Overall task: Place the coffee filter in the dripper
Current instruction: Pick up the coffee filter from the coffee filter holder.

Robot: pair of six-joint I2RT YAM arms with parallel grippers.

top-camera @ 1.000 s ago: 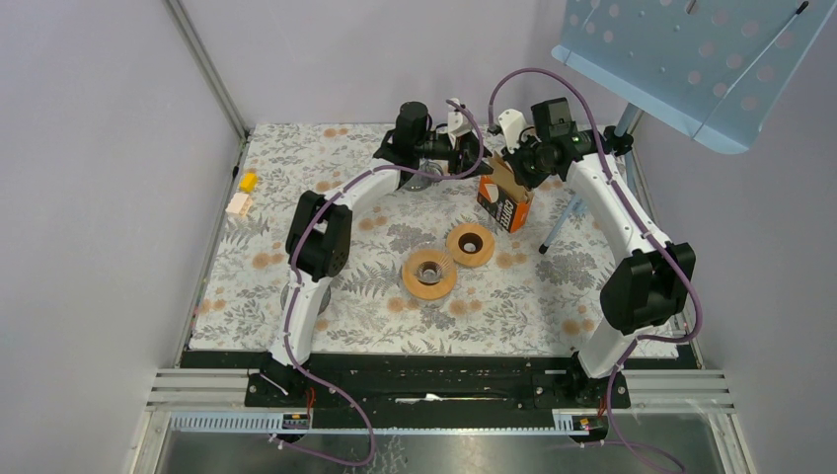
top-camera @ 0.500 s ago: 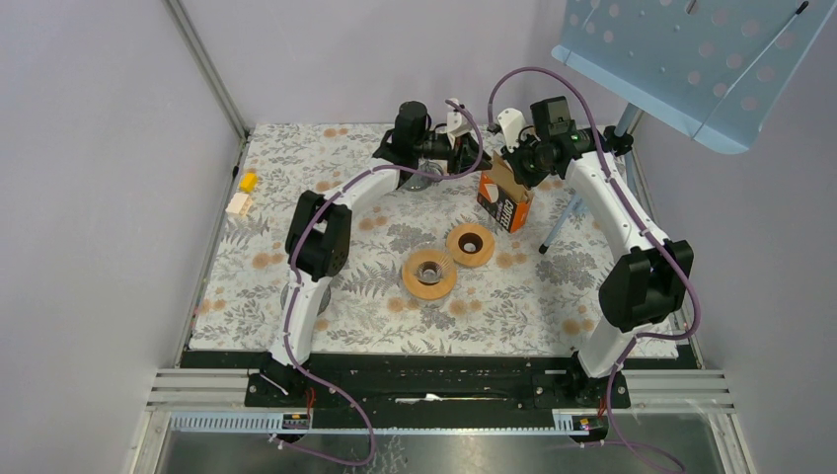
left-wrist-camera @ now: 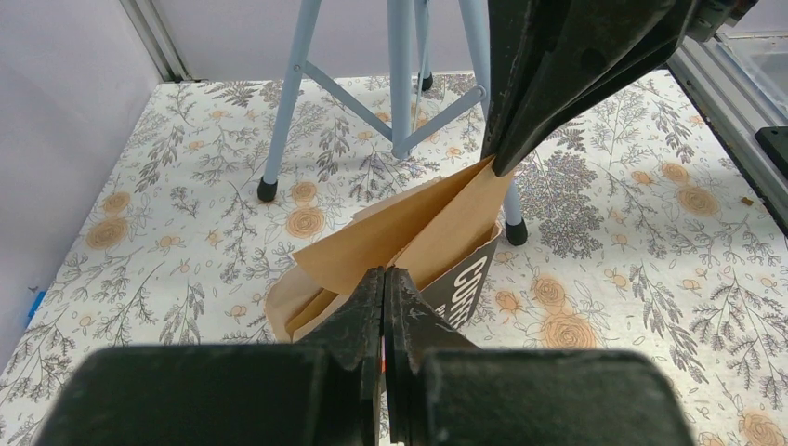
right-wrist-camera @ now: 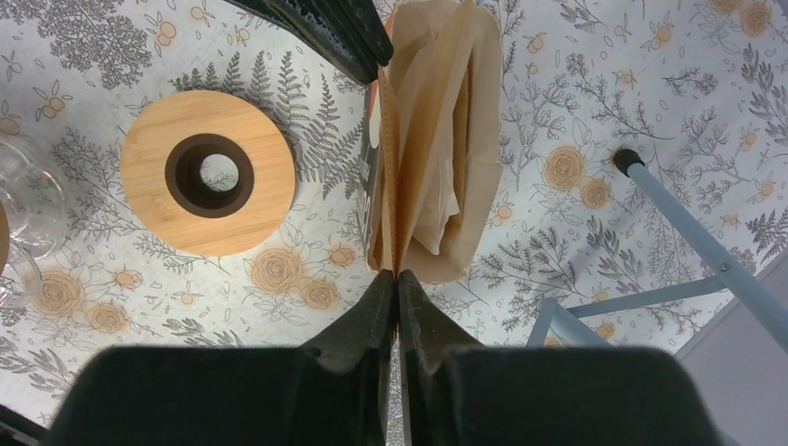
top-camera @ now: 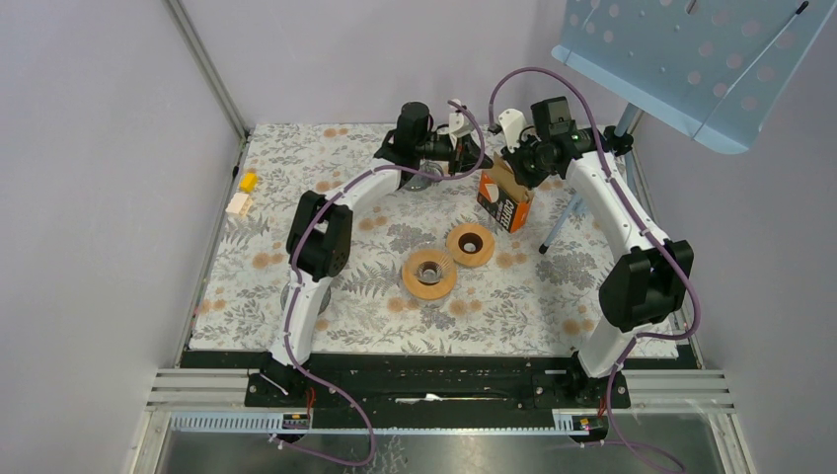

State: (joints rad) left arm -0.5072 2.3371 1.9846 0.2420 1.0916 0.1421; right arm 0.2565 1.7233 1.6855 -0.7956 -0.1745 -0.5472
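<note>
Brown paper coffee filter pack (left-wrist-camera: 409, 223) (toward back of table, just right of centre) pinched at opposite edges by left gripper (left-wrist-camera: 384, 279) and right gripper (right-wrist-camera: 398, 277); round wooden dripper (right-wrist-camera: 208, 172) just nearer-left.

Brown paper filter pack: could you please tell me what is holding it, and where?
The left gripper and the right gripper pinch opposite top edges of the open brown paper filter pack.

place: lab robot test cell
evidence: plain enclosure walls (top-camera: 99, 197), aluminium rail (top-camera: 188, 387), floral mat (top-camera: 513, 306) over bench
</note>
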